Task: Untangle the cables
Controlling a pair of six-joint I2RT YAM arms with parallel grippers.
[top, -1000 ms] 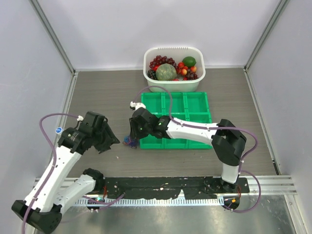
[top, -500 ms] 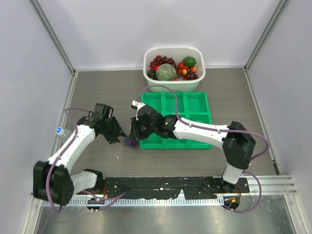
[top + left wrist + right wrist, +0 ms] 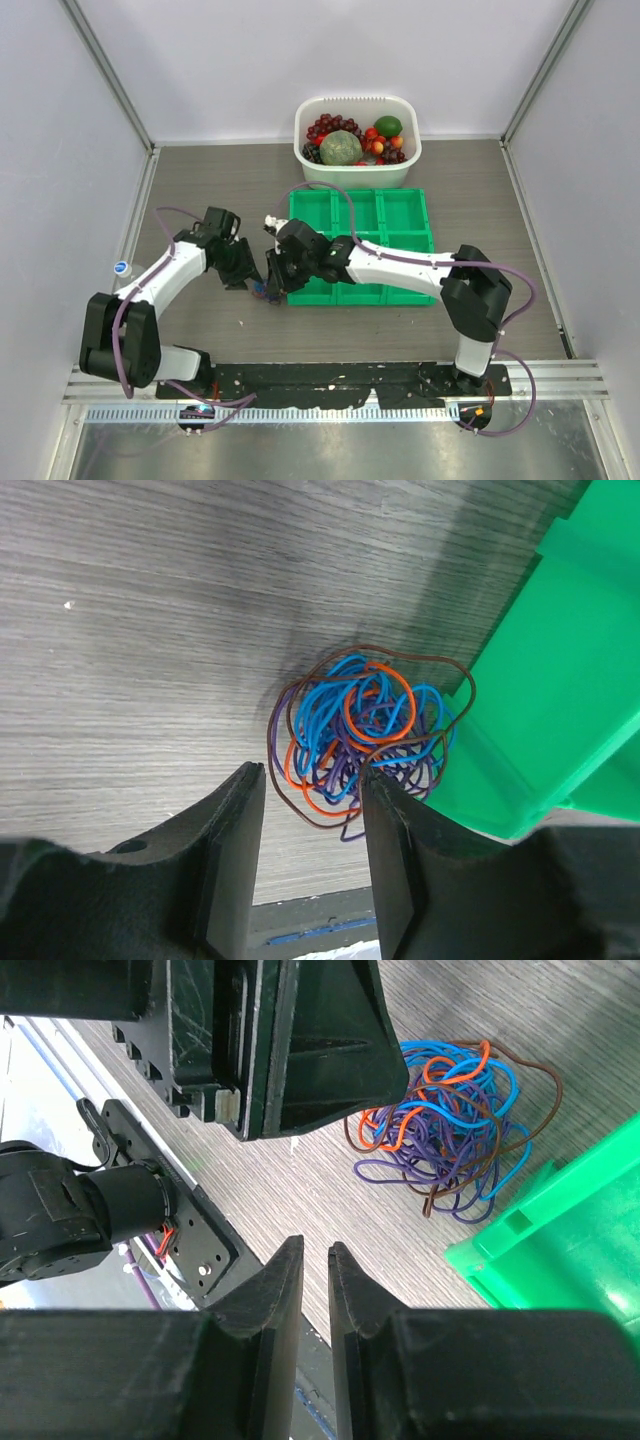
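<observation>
Grey wood bench (image 3: 200,190): top view; we see both arms meeting near its middle, at left edge of green tray (image 3: 425,240).
Top, cables (image 3: 263,291): small multicolour clump on bench, just off tray's near-left corner, betw. the two tools.
Top, left tool (image 3: 248,278): at clump's left; jaw gap not readable from up here.
Top, right tool (image 3: 273,277): at clump's right, by tray edge; gap not readable either.
Top, far side: white basket (image 3: 355,176) w/ fruit, beyond tray.
Left wrist, cables (image 3: 365,735): blue, orange, purple, brown loops in one knot, against tray (image 3: 560,700) corner.
Left wrist, left tool (image 3: 310,780): jaws partly apart, bench showing betw. them, nothing gripped; outer loops reach right finger's tip.
Right wrist, cables (image 3: 450,1110): on bench ahead of fingers, apart from them.
Right wrist, right tool (image 3: 315,1252): narrow slit only, nothing in it.
Right wrist, left tool (image 3: 280,1040): hangs just beside clump.
</observation>
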